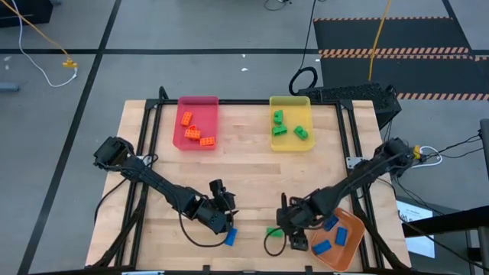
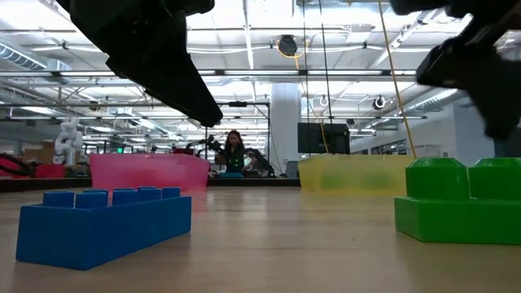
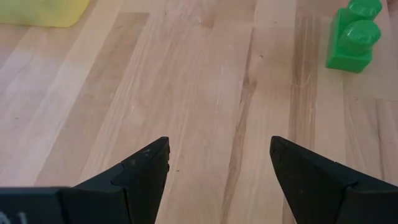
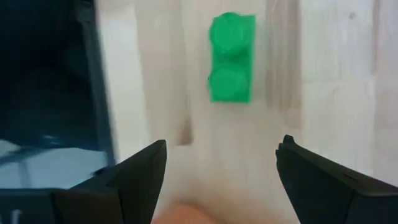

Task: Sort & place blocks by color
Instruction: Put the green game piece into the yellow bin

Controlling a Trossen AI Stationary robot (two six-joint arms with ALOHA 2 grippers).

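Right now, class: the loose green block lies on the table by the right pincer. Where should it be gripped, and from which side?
Grip the green block across its two long flat sides, coming straight down from above. It lies flat, studs up, with bare table on both long sides. The right pincer is open and already lined up with it.

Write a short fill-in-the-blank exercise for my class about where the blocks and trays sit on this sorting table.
1. The orange blocks lie in the ____ tray.
2. The yellow tray holds three ____ blocks.
3. The loose blue block lies on the table by the ____ gripper.
4. The right gripper, fingers open, hangs near a loose ____ block.

Missing words: pink; green; left; green
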